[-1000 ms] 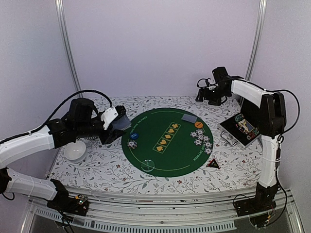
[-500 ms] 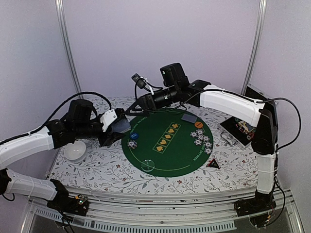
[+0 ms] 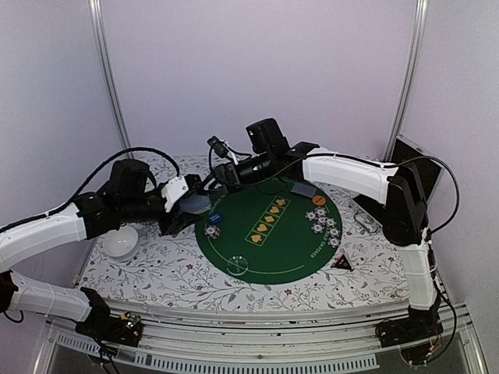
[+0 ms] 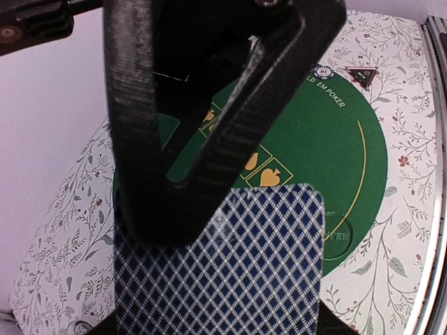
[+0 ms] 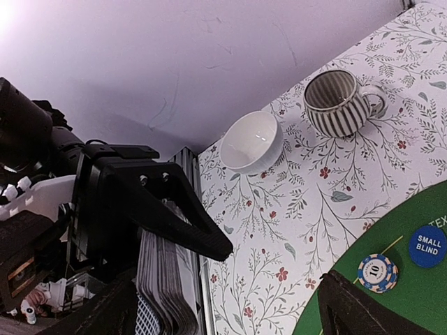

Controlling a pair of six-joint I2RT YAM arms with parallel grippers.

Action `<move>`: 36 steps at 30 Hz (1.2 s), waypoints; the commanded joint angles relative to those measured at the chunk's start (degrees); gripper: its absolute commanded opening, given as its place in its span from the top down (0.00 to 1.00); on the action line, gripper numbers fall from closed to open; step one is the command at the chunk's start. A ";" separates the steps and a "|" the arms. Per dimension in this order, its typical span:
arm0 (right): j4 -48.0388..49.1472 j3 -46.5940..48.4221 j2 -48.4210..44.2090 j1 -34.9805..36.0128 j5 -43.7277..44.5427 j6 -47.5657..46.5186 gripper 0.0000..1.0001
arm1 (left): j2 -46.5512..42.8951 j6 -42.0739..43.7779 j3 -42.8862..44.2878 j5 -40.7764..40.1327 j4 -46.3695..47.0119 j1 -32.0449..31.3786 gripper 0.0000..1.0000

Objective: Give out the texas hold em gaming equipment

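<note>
My left gripper (image 3: 185, 209) is shut on a deck of blue-backed playing cards (image 3: 195, 202) and holds it above the left rim of the round green mat (image 3: 273, 253). In the left wrist view the deck (image 4: 237, 272) lies under the upper finger (image 4: 209, 139). My right gripper (image 3: 215, 181) has reached across and hovers open just beside the deck. In the right wrist view the deck's edge (image 5: 164, 289) sits near its left finger (image 5: 98, 314). On the mat lie a blue button (image 3: 216, 218), a chip (image 3: 212, 231), an orange button (image 3: 318, 200), several chips (image 3: 324, 222) and a card (image 3: 304, 189).
A white bowl (image 3: 121, 243) sits left of the mat under the left arm; it also shows in the right wrist view (image 5: 250, 142) beside a striped mug (image 5: 339, 103). An open box (image 3: 387, 204) and a black triangle (image 3: 341, 263) lie at the right.
My right arm has swung from the far right back corner across the mat to the deck held at the left. My left gripper has barely moved and keeps the deck.
</note>
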 commanded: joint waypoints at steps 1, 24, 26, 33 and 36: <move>1.60 3.12 3.10 0.95 -1.35 1.63 0.09 | -0.42 0.19 -0.08 0.56 1.67 -0.10 0.45; -10.23 5.31 -1.39 -0.55 3.69 -4.98 0.63 | -0.35 0.31 -0.52 -1.16 2.23 -0.02 0.45; -10.52 5.57 -1.68 -0.56 3.32 -4.75 0.71 | -0.38 0.33 -0.52 -1.33 2.23 -0.07 0.45; -12.07 5.76 -3.15 -0.57 3.06 -4.46 0.97 | -0.33 0.31 -0.60 -1.53 2.14 -0.02 0.44; -13.07 5.89 -4.09 -0.86 4.20 -5.03 0.98 | -0.25 0.25 -0.60 -1.62 2.15 -0.01 0.45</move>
